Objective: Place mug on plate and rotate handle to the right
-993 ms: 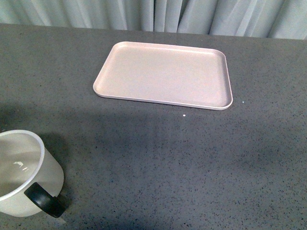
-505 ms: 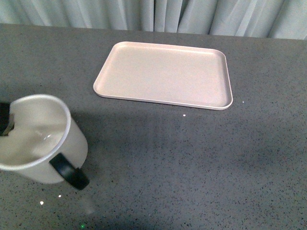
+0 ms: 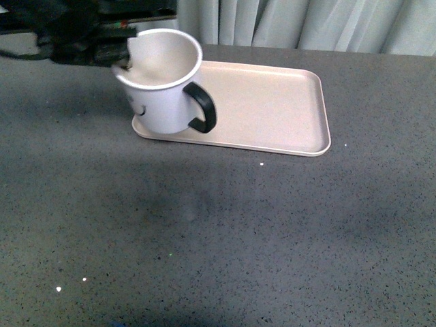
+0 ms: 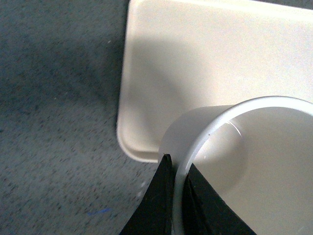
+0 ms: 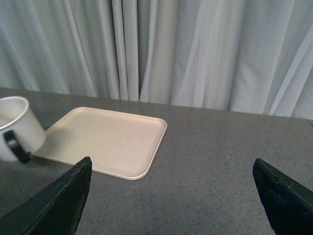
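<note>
While the white cylindrical mug with the black face print [image 3: 160, 88] is carried in the upper left of the front view, it is seen tilted over the left end of the flat pale pink rectangular plate [image 3: 272, 102]. Whether its base touches the plate's low rim or hangs just above it cannot be told. The mug's wall is pinched at the rim by the left gripper [image 4: 180, 198]. In the left wrist view one dark finger [image 4: 159, 200] is pressed on the outside and the other on the inside, so the jaws are closed down to the thickness of the wall.

The thick glossy black loop handle [image 3: 203, 107] is turned toward the right of the frame and slightly toward the camera, so only a small turn is judged to be left. The plate's long axis is laid across the frame, from left to right, and nearly all of its bare surface lies to the right of the mug. A short carry that way, followed by levelling and lowering, is therefore judged to be called for.

The right gripper [image 5: 171, 161] is held wide open with nothing between its fingertips, well apart from the mug above the grey speckled tabletop [image 3: 272, 225]. The left arm is plainly the nearer one.
</note>
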You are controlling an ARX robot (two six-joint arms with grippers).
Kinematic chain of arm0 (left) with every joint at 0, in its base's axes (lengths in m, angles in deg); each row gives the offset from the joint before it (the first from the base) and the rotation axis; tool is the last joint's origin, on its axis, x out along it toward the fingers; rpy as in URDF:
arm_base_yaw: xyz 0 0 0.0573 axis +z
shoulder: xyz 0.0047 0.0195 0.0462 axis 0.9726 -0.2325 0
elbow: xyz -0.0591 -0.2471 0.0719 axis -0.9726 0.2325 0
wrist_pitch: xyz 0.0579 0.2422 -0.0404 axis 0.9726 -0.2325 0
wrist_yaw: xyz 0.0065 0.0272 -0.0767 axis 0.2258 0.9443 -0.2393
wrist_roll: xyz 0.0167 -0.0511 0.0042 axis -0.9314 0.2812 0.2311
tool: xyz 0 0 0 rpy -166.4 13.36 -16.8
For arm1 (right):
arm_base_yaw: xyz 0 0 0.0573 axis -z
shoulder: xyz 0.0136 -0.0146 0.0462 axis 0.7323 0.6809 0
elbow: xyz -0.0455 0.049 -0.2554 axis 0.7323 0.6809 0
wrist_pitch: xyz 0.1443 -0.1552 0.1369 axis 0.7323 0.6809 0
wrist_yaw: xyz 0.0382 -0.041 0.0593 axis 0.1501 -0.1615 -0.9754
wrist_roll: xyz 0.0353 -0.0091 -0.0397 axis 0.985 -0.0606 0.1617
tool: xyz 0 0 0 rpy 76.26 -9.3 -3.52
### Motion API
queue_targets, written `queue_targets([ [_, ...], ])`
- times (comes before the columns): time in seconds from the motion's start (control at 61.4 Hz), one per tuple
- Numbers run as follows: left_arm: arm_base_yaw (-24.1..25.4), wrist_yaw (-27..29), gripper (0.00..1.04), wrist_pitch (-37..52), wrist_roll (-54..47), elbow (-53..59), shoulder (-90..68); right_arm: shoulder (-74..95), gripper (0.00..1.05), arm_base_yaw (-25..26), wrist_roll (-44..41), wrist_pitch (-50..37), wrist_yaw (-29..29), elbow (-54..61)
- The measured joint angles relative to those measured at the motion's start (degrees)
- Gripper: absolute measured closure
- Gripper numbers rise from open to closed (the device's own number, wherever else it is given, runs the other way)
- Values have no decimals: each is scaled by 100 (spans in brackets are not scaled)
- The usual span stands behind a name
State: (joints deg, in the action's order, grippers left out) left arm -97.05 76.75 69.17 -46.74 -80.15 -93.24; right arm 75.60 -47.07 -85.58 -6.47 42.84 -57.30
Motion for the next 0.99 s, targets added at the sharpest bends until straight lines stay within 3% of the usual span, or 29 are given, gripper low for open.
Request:
queue_targets([
  [0.358,-398,48,103,-730,157,-2046,-1604,0,9,0,0,0,0,0],
  [0.993,-577,7,100,-1207,17,-2955,-2417,0,9,2,0,0,0,0],
])
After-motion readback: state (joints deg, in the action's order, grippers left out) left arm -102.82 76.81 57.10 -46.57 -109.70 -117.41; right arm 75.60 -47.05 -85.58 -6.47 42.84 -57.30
